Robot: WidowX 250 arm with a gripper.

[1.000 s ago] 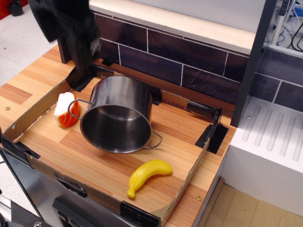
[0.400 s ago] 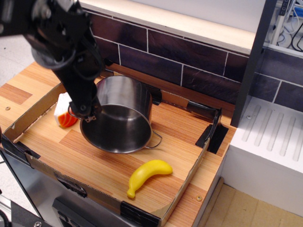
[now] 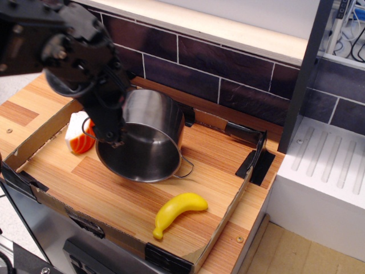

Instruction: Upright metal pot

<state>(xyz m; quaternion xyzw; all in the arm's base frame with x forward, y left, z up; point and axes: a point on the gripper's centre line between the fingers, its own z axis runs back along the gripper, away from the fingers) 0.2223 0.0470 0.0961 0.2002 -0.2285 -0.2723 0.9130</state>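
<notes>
Lying at the far left of the metal pot, an orange-and-white toy, partly hidden behind the arm, close beside the pot's left rim. Reaching down from the upper left, a black robot arm, its hand at the pot's left rim, over the spot where the left wire handle sits. Fingers blurred and dark against the steel; cannot tell whether clenched on the rim or handle, or released. Resting tilted on its side near the middle of the wooden counter, the pot, open mouth facing forward and down toward the viewer, shiny inner wall visible, one thin wire loop handle sticking out at its lower right. Sitting inside a shallow cardboard tray with black tape at the corners, all of these. Placed in front of and right of the pot, apart from it, a yellow toy banana. Standing behind the pot, a dark tiled wall. Rising well right of the pot, a white ridged block.
</notes>
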